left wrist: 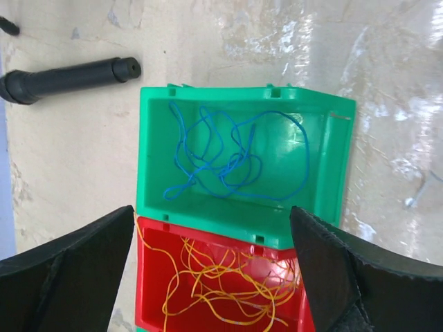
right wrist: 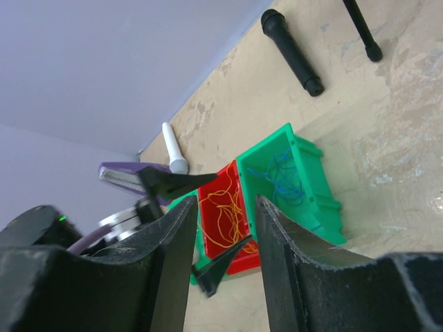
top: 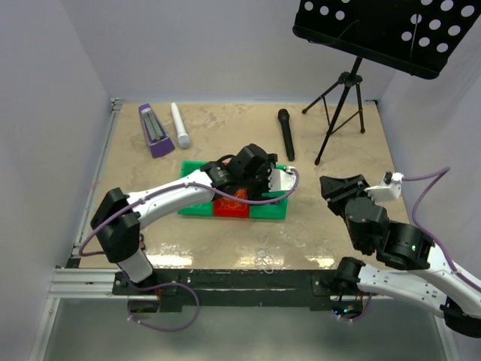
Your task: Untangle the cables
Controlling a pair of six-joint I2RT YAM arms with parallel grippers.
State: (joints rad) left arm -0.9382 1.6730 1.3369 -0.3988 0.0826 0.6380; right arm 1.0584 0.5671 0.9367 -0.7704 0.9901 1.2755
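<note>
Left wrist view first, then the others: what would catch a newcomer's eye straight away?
Colour comes first: in the middle of the table, a green bin holds a loose blue cable, and next to it a red bin holds an orange-yellow cable. The left gripper hangs open right above them. A black music stand looms at the far right corner.

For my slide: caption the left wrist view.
Open left gripper over a green bin of blue cable and a red bin of orange cable.
</note>
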